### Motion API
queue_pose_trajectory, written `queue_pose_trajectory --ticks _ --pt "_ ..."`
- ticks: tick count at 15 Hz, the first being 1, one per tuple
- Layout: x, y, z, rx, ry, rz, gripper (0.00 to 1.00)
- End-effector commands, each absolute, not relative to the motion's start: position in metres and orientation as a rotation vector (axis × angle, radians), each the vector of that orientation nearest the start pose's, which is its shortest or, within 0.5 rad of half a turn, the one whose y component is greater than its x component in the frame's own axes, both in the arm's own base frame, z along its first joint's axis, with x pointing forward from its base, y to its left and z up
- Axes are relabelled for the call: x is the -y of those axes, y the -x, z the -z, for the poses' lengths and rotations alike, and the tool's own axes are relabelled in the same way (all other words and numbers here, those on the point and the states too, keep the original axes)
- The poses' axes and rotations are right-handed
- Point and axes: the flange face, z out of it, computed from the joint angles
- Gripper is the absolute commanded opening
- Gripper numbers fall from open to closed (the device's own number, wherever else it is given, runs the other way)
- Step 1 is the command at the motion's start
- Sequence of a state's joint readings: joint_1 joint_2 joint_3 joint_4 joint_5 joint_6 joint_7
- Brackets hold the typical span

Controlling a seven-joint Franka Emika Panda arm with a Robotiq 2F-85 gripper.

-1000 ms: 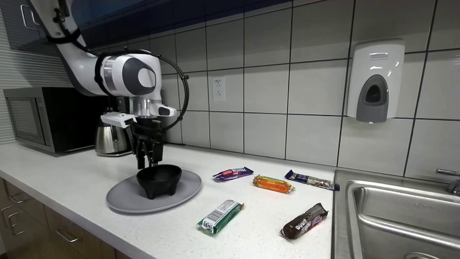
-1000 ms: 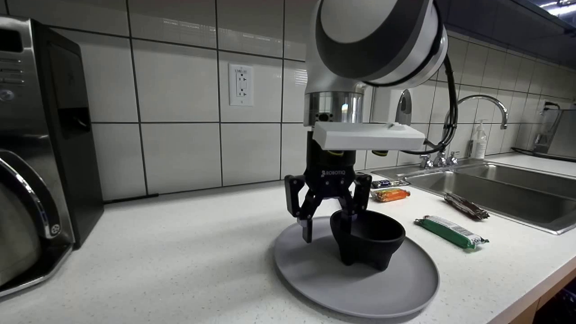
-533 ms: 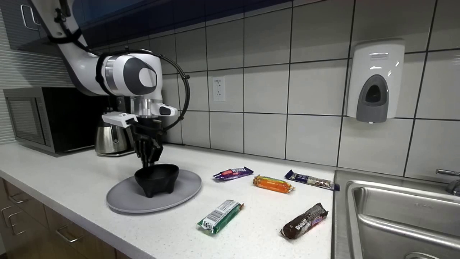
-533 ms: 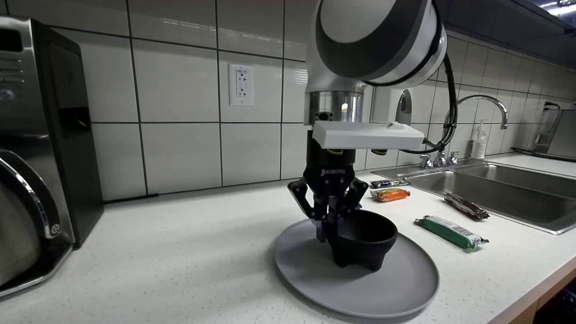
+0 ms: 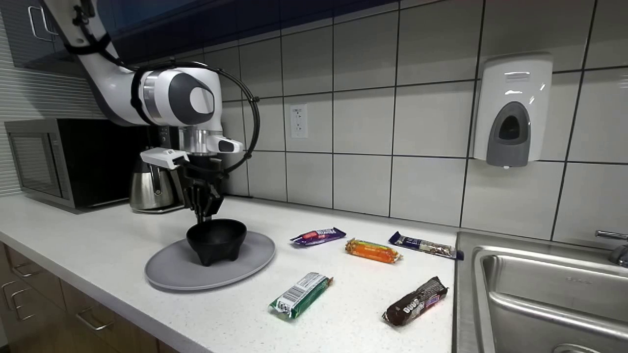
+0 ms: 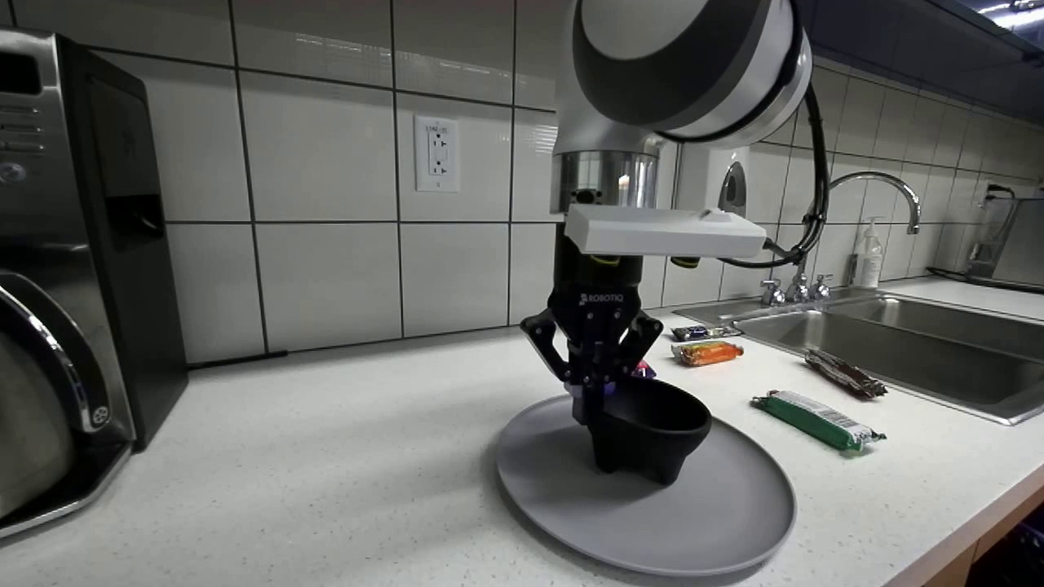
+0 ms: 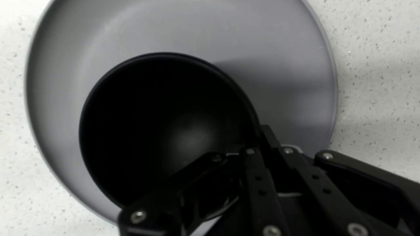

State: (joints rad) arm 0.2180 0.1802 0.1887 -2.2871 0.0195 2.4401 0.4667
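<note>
While claw sat clamped on rim of black molcajete-style bowl, one finger inside, one outside, bowl stood over grey plate, foot contact unclear. One-sided hold probably invited tilt; firm pinch, slow level motion seemed wise.

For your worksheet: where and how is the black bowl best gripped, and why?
Probably by its rim, from straight above, one finger inside and one outside: the black bowl is upright, open at the top, and its edge looks thin enough to pinch. The gripper clasps it this way.
</note>
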Motion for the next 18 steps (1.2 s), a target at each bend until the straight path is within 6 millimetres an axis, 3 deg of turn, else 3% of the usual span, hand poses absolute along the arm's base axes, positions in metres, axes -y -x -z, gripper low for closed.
queue_pose_trajectory --ticks 1,13,18 --pt "-0.214 -0.477 -0.292 -0.107 3.116 -0.027 0.02" --pt "-0.233 -0.459 -0.367 -0.024 3.094 0.193 0.02" --pt "-0.250 -0.461 -0.378 0.033 3.076 0.217 0.02"
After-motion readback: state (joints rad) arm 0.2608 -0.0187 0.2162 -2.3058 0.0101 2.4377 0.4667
